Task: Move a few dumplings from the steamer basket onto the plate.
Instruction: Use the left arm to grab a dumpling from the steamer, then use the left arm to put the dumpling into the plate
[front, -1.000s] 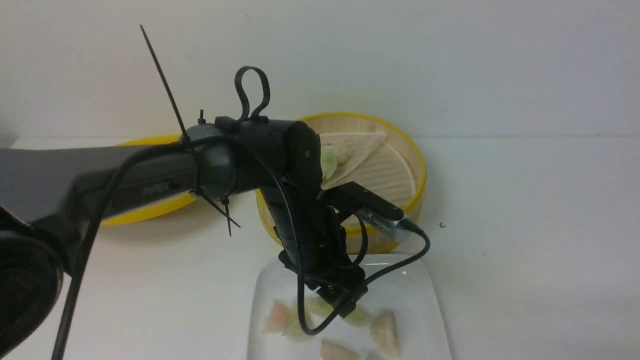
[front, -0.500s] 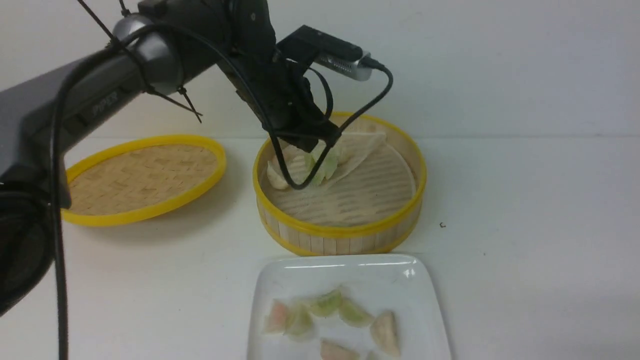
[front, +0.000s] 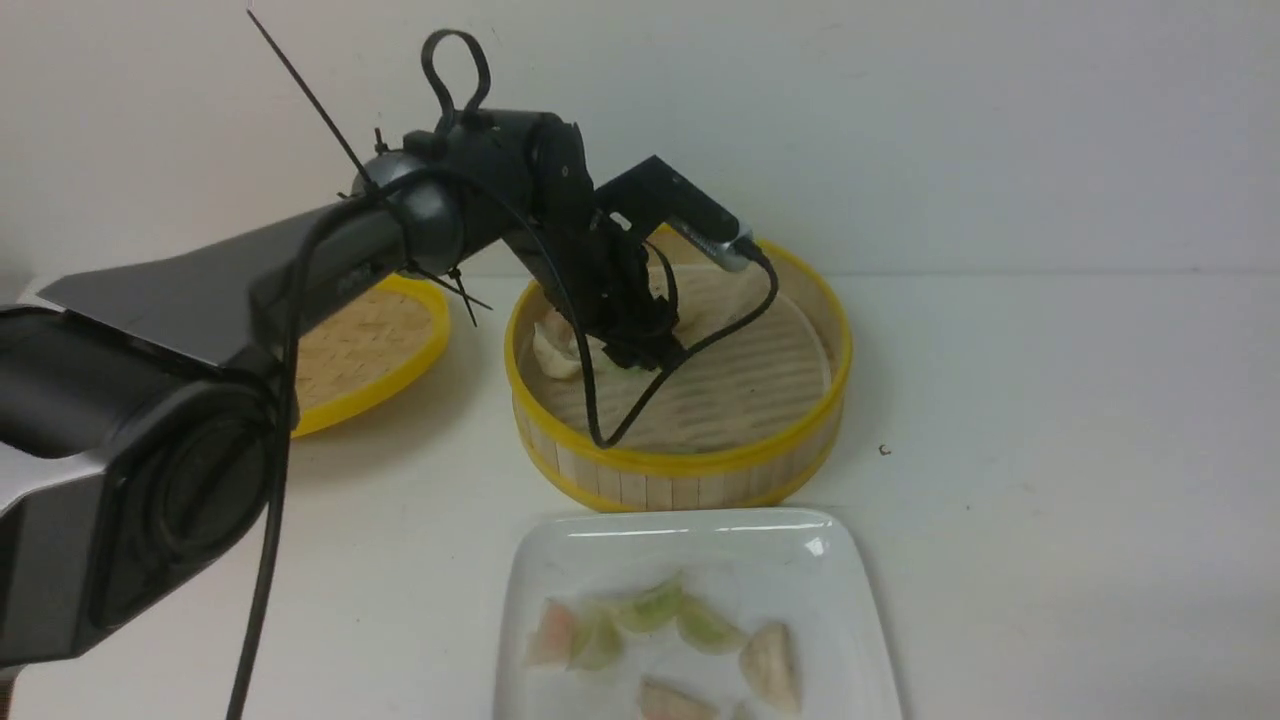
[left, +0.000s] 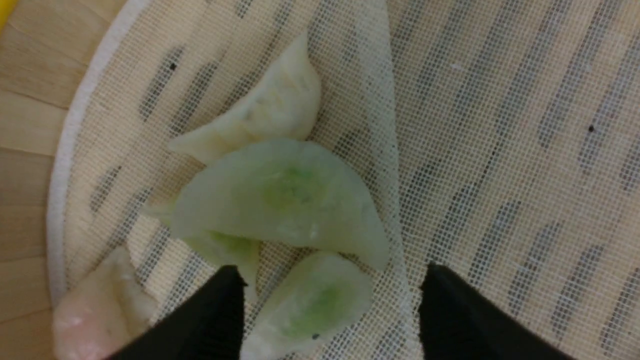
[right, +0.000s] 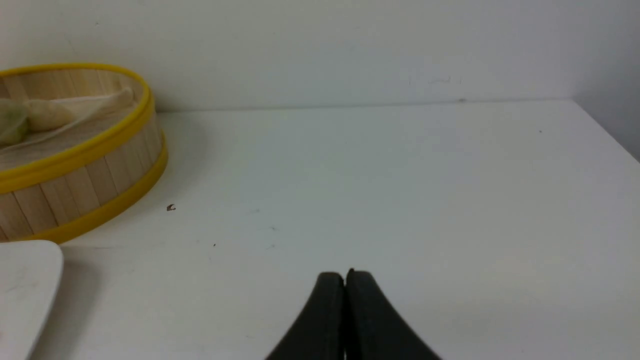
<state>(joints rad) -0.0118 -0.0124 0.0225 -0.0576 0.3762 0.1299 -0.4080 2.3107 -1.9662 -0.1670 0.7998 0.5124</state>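
The steamer basket (front: 680, 465) stands at the middle back, with the white plate (front: 700, 535) in front of it. Several dumplings (front: 700, 630) lie on the plate. My left gripper (front: 640, 350) reaches down into the basket's left part. In the left wrist view it (left: 334, 272) is open, its black fingertips (left: 225, 300) on either side of a small green dumpling (left: 320, 300) without touching it. A larger green dumpling (left: 285, 200), a white one (left: 270, 115) and a pinkish one (left: 95, 315) lie close by. My right gripper (right: 345, 275) is shut and empty above bare table, right of the basket (right: 85, 150).
The flat woven lid (front: 370, 340) lies left of the basket, half hidden behind my left arm. The liner (left: 385, 150) in the basket is folded over beside the dumplings. A wall runs close behind. The table's right edge (right: 610, 135) shows in the right wrist view.
My left arm went from above the plate up to the basket, then dropped lower into it. Its jaws now stand open around a green dumpling. The dumplings on the plate have not moved.
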